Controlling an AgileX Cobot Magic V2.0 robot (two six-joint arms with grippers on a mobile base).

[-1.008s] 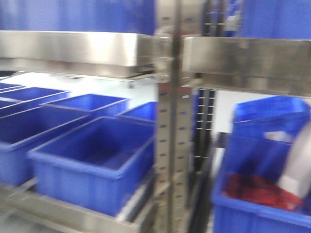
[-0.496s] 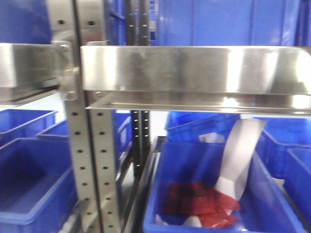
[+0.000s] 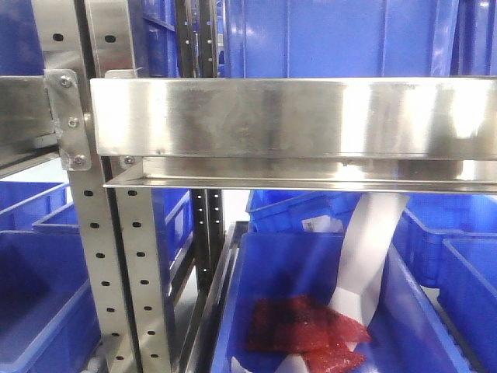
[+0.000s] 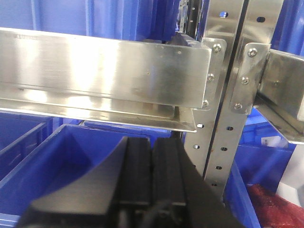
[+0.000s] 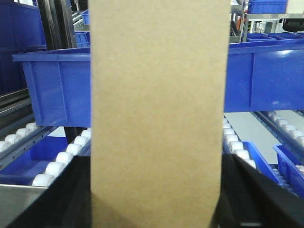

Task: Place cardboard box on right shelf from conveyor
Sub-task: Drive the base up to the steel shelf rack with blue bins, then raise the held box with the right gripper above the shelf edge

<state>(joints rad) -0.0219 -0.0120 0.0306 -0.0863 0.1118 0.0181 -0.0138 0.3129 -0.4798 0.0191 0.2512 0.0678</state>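
The cardboard box (image 5: 156, 114) is being held upright between the dark fingers (image 5: 57, 199) of the right gripper (image 5: 156, 194), which are being pressed against its two side faces. Its plain tan front is filling the middle of the right wrist view, and its lower edge is being cut off by the frame. Behind it, blue bins (image 5: 52, 85) are being carried on tracks of white rollers (image 5: 66, 159). The box is not being caught by the front view. There the right shelf (image 3: 287, 116) is being shown as a wide polished rail bolted to a perforated upright (image 3: 116, 256). Compared with half a second ago, rail and upright are being seen slightly further left and more sharply. Below the rail, a bin (image 3: 287, 264) holding red packets (image 3: 303, 330) and a white strip (image 3: 369, 249) is being shown. The left gripper (image 4: 152, 175) is being held empty, its fingers closed together, in front of the neighbouring shelf's rail (image 4: 104, 71).
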